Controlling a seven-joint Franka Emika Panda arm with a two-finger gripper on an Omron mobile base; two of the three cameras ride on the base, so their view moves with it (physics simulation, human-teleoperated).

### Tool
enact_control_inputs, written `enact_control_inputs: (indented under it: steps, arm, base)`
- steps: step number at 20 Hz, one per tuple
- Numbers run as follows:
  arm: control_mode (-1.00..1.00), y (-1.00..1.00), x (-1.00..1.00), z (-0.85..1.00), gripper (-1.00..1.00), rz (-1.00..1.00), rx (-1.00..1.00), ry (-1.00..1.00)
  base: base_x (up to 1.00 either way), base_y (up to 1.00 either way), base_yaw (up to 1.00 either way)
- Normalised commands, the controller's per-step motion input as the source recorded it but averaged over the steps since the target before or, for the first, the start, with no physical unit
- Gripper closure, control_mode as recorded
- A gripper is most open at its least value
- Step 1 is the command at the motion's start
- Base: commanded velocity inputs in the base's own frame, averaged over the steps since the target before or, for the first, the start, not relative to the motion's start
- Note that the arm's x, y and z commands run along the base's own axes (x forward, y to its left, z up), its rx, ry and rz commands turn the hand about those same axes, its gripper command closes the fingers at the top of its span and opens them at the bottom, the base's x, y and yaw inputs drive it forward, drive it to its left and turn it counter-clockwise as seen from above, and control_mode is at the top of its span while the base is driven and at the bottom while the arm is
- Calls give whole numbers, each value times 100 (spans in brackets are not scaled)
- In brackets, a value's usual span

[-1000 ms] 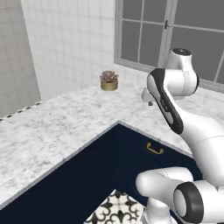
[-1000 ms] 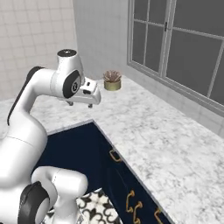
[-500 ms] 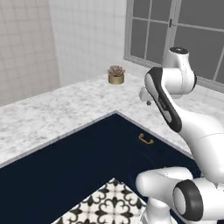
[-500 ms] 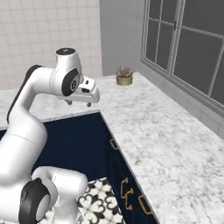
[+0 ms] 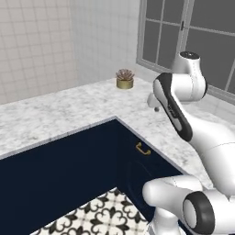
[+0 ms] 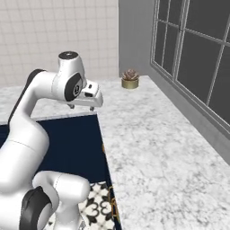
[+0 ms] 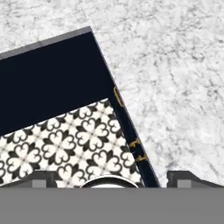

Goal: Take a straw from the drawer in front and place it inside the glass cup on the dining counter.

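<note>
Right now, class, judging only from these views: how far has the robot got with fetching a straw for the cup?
Nothing looks done. The gripper hangs above the marble counter corner, its fingers holding nothing. The navy cabinet fronts are shut, brass handle untouched. Opening the drawer, taking a straw and carrying it to the cup all remain.

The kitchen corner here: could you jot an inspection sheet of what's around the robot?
Surface: white, grey-veined marble counter, L-shaped around the corner.
Job's things: navy drawer front with brass handle, closed; straw and cup nothing seen.
Clutter: small potted succulent near the window.
Gripper: gripper raised above the counter edge, nothing between its tips; opening cannot be told.
Cables: nothing seen.
Surroundings: dark-paned window, tiled walls, patterned black-and-white floor tiles.
</note>
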Motion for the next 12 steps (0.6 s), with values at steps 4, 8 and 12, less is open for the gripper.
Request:
enact_control_inputs:
  steps: [4, 8, 12]
  arm:
    - [-100, 12, 0, 0, -100, 17, -3, 0]
    - [-100, 83, 0, -4, -100, 0, -31, -1]
    - [-100, 86, 0, -27, -100, -7, -52, -9]
  base:
    - [0, 0, 0]
    - [0, 0, 0]
    - [0, 0, 0]
